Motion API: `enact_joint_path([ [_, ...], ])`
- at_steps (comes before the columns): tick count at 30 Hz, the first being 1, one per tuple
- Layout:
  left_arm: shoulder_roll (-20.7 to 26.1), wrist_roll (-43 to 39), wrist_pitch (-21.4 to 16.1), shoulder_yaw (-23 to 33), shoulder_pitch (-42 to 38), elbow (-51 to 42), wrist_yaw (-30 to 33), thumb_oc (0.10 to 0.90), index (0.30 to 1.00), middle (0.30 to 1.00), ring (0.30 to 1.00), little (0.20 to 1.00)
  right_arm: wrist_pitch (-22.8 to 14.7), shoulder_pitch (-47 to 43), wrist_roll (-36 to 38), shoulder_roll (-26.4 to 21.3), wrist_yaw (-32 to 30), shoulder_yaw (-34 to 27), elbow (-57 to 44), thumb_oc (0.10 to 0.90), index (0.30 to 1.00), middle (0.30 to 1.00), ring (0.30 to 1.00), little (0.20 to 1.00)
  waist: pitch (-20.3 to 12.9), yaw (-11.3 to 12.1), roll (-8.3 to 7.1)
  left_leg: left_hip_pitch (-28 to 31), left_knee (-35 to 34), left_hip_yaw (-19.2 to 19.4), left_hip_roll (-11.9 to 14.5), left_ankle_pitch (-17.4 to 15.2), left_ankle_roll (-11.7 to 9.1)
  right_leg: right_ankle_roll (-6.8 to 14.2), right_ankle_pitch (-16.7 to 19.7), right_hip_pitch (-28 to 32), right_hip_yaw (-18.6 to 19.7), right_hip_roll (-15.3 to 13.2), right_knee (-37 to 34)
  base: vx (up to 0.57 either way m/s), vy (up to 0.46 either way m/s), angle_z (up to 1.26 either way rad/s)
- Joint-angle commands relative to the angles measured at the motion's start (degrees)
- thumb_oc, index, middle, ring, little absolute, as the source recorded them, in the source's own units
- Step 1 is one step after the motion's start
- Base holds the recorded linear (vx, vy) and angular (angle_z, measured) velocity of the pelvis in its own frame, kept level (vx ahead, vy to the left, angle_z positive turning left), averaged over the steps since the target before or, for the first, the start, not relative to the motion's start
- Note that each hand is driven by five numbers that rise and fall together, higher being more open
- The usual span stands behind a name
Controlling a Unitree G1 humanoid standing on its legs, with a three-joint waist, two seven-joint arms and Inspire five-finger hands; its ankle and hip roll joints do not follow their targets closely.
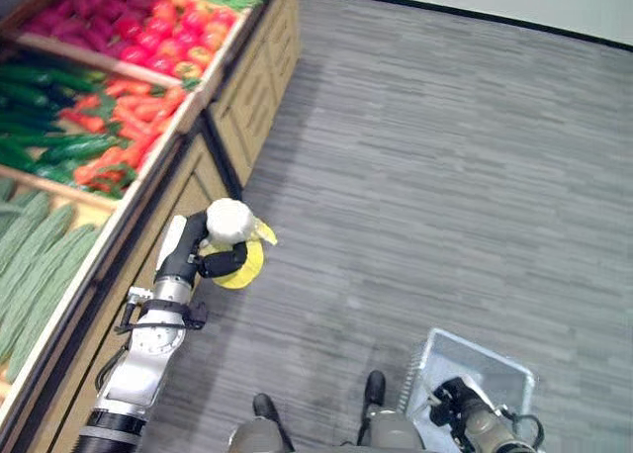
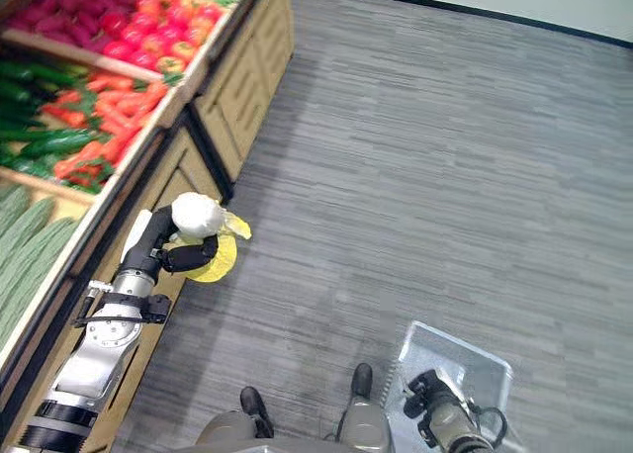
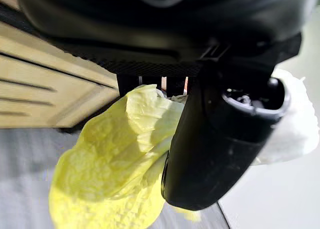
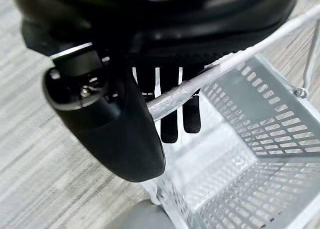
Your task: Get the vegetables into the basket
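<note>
Yellow-leafed cabbage [image 1: 240, 260] clutched in left hand [image 1: 213, 258] fingers; right hand [image 4: 115, 129] fingers hooked round basket [image 4: 250, 154] handle.

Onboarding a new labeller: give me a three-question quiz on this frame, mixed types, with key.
1. True or false: the left hand holds a yellow-green leafy cabbage.
2. What does the right hand grip?
A. a pepper
B. the handle of the basket
C. nothing
3. Fill in: the basket's inside is ___.

Key: 1 true; 2 B; 3 empty.
</note>
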Motion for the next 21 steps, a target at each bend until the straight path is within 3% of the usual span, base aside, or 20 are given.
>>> enact_joint_path([
  [1, 2.42, -0.44, -4.69, 1.21, -1.90, -7.45, 1.51, 0.400, 0.300, 0.300, 0.300, 0.300, -1.34, -0.41, 1.34, 1.90, -0.25, -1.61, 1.25, 0.400, 0.300, 0.300, 0.300, 0.300, -5.41, 1.30, -2.90, -5.36, 4.74, -0.85, -0.16, 0.60, -0.47, 5.48, -2.08, 3.68, 1.82, -4.16, 4.43, -0.11, -0.272, -0.08],
  [4, 1.50, -0.70, -4.15, -1.00, -2.88, -6.58, 0.36, 0.400, 0.300, 0.300, 0.300, 0.300, -1.42, 0.84, 2.49, 1.36, -0.74, -2.15, 0.96, 0.400, 0.300, 0.300, 0.300, 0.300, -4.96, -0.40, -0.93, -5.34, 2.78, -3.39, 2.01, 4.45, -2.36, 3.25, -5.08, 4.36, 1.37, -0.84, 4.74, -0.09, -0.334, 0.27],
  [5, 1.01, -1.61, -4.27, -1.49, -3.00, -6.50, -0.54, 0.400, 0.300, 0.300, 0.300, 0.300, -1.90, 0.99, 2.69, 0.80, -0.73, -1.65, 0.77, 0.400, 0.300, 0.300, 0.300, 0.300, -3.76, -0.68, -0.47, -7.19, 7.02, -5.01, 4.47, 4.21, -3.54, 1.56, -6.61, 4.32, 1.36, 1.19, 5.53, -0.05, -0.362, 0.36],
  [7, 0.80, -1.89, -4.41, -2.13, -3.22, -6.14, -1.01, 0.400, 0.300, 0.300, 0.300, 0.300, -2.17, 0.77, 2.75, 0.26, -0.81, -1.47, 0.68, 0.400, 0.300, 0.300, 0.300, 0.300, -2.57, -0.25, -0.77, -9.44, 11.74, -8.16, 5.22, 3.98, -4.10, 0.75, -6.85, 4.87, 1.34, 1.64, 5.38, -0.01, -0.243, 0.09],
  [8, 0.33, -3.00, -4.83, -2.69, -3.26, -6.14, -0.66, 0.400, 0.300, 0.300, 0.300, 0.300, -2.30, 0.48, 3.14, -0.34, -1.06, -1.58, 0.46, 0.400, 0.300, 0.300, 0.300, 0.300, -1.82, 0.74, -0.84, -11.30, 12.68, -15.54, 2.99, 3.61, -3.97, 0.59, -7.03, 4.92, 2.47, 1.89, 5.27, 0.04, -0.072, 0.01],
  [9, 0.26, -3.14, -4.94, -2.85, -3.37, -6.09, -0.66, 0.400, 0.300, 0.300, 0.300, 0.300, -2.31, 0.33, 3.01, -0.49, -0.93, -1.50, 0.49, 0.400, 0.300, 0.300, 0.300, 0.300, -1.87, 0.94, -1.01, -12.21, 11.03, -18.77, 1.50, 2.62, -3.34, 0.83, -6.80, 4.76, 2.95, 1.62, 5.02, 0.13, 0.032, -0.17],
  [10, 0.51, -2.82, -5.02, -2.81, -3.22, -6.31, -0.44, 0.400, 0.300, 0.300, 0.300, 0.300, -2.33, 0.26, 2.67, -0.94, -0.93, -1.28, 0.33, 0.400, 0.300, 0.300, 0.300, 0.300, -1.82, 1.70, -0.60, -14.11, 6.39, -23.82, 0.00, 4.23, -3.27, 1.37, -6.65, 4.87, 4.50, 1.90, 4.50, 0.16, 0.129, -0.10],
  [11, 1.03, -2.15, -5.05, -2.93, -3.56, -6.51, 0.07, 0.400, 0.300, 0.300, 0.300, 0.300, -2.33, 0.22, 2.30, -1.49, -1.20, -1.58, 0.76, 0.400, 0.300, 0.300, 0.300, 0.300, -1.26, 1.98, -0.19, -16.84, 5.20, -24.16, 0.01, 6.60, -3.61, 1.73, -6.56, 5.00, 5.31, 1.60, 4.37, 0.17, 0.182, -0.32],
  [13, 1.88, -2.61, -5.36, -3.12, -3.49, -7.86, -0.51, 0.400, 0.300, 0.300, 0.300, 0.300, -2.32, -0.25, 1.34, -1.22, -1.25, -0.76, 1.06, 0.400, 0.300, 0.300, 0.300, 0.300, -1.68, 1.87, -0.09, -15.66, 3.82, -23.08, -0.39, 5.62, -2.57, 2.45, -7.07, 4.08, 7.48, 0.62, 5.07, 0.16, 0.305, -0.90],
  [16, 3.35, -2.20, -5.42, -4.09, -4.64, -8.52, -0.26, 0.400, 0.300, 0.300, 0.300, 0.300, -2.18, -0.61, 1.64, -0.08, -1.42, -1.40, 1.11, 0.400, 0.300, 0.300, 0.300, 0.300, -1.54, 1.91, -1.96, -15.35, 4.16, -19.41, -2.66, 3.41, -0.57, 4.36, -5.38, 1.96, 10.30, -2.85, 5.88, 0.13, 0.340, -1.05],
  [21, 4.48, -1.39, -5.30, -4.04, -5.61, -8.18, 0.63, 0.400, 0.300, 0.300, 0.300, 0.300, -1.93, -1.90, 1.47, 0.85, -1.30, -0.23, 0.72, 0.400, 0.300, 0.300, 0.300, 0.300, -0.56, 2.61, -3.73, -14.62, 1.76, -16.98, -4.30, 3.17, 0.56, 6.10, -0.87, -1.05, 12.11, -4.53, 6.59, 0.01, 0.165, -0.44],
])
